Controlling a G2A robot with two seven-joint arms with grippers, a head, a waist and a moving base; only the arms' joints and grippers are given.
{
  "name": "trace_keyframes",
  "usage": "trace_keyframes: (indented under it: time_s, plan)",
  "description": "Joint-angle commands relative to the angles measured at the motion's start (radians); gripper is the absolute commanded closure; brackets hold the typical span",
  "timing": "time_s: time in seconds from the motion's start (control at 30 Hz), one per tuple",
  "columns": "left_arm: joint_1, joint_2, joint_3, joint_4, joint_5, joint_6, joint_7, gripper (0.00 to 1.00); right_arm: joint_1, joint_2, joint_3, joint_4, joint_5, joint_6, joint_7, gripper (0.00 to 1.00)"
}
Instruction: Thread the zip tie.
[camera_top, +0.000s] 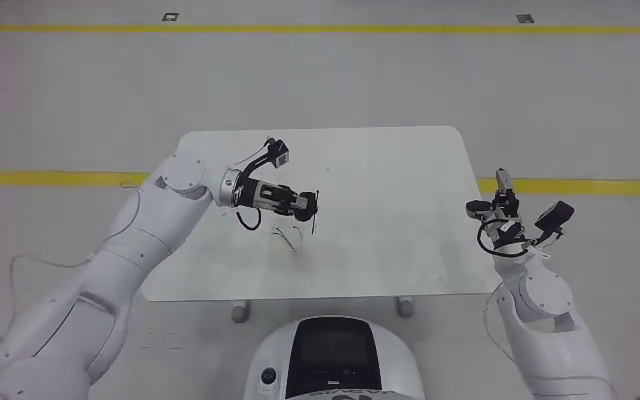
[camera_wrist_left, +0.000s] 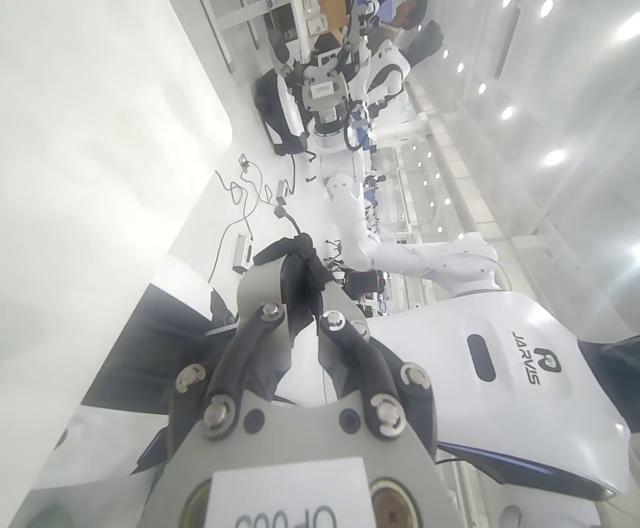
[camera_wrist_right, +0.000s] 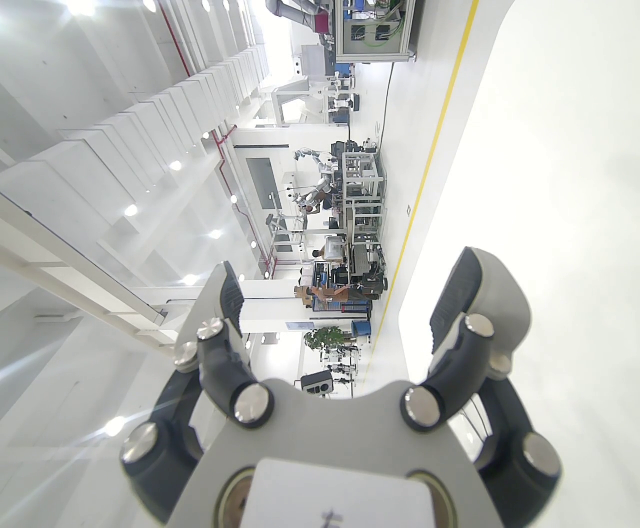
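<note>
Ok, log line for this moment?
left end effector: shut on thin black zip tie, above white table | right end effector: open, empty, beside table edge

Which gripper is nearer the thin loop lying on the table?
Left. The left gripper hangs close beside the thin loop; the right gripper sits past the table, off its right edge.

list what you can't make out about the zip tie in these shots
Top view: the thin dark strip by the left gripper and the pale loop on the table are too small to identify, or to see any threading.
Left wrist view: dark wrapping on the fingers hides whether they pinch anything.
</note>
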Motion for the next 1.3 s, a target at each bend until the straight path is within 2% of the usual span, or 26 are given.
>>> trace_keyframes:
  time_s: [0.0,0.03,0.3,0.33,0.37,0.43,0.57,0.73,0.87,0.93,0.97,1.13,1.2,1.27]
  plan:
    - [0.009,0.008,0.01,-0.019,-0.03,0.0,0.0,1.0,0.0,0.0,0.0,0.0,0.0,0.0,0.0,0.0]
    - [0.007,0.013,0.018,-0.01,-0.048,0.0,0.0,1.0,0.0,0.0,0.0,0.0,0.0,0.0,0.0,0.0]
    - [0.009,0.013,0.018,-0.01,-0.045,0.0,0.008,1.0,0.0,0.0,0.0,0.0,0.0,0.0,0.0,0.0]
    - [0.014,0.013,0.016,-0.016,-0.038,0.0,0.024,1.0,0.0,0.0,0.0,0.0,0.0,0.0,0.0,0.0]
    - [0.021,0.014,0.009,-0.021,-0.042,0.0,0.0,1.0,0.0,0.0,0.0,0.0,0.0,0.0,0.0,0.0]
    - [0.027,0.017,-0.001,-0.039,-0.044,0.0,0.0,1.0,0.001,0.0,-0.001,-0.001,0.0,0.0,0.002,0.0]
    - [0.037,0.032,-0.01,-0.105,-0.002,0.0,0.0,1.0,0.017,-0.001,-0.024,-0.022,0.03,0.045,0.107,0.0]
    - [0.046,0.061,-0.002,-0.177,0.016,0.0,0.0,1.0,0.054,0.006,-0.07,-0.053,0.008,0.136,0.316,0.0]
    - [0.046,0.083,0.015,-0.216,-0.045,0.0,0.0,1.0,0.089,0.01,-0.107,-0.067,-0.007,0.174,0.437,0.0]
    - [0.046,0.096,0.041,-0.24,-0.089,0.0,0.0,1.0,0.11,0.01,-0.138,-0.065,-0.013,0.176,0.492,0.0]
    - [0.04,0.102,0.045,-0.224,-0.101,0.0,0.0,1.0,0.118,0.011,-0.143,-0.063,-0.036,0.171,0.495,0.0]
    - [0.04,0.102,0.045,-0.224,-0.101,0.0,0.0,1.0,0.118,0.011,-0.143,-0.063,-0.036,0.171,0.495,0.0]
    - [0.047,0.103,0.045,-0.231,-0.074,0.0,0.035,1.0,0.118,0.011,-0.143,-0.063,-0.036,0.171,0.495,0.0]
    - [0.061,0.103,0.047,-0.238,-0.065,0.0,0.032,1.0,0.114,0.005,-0.158,-0.047,0.096,0.191,0.543,0.0]
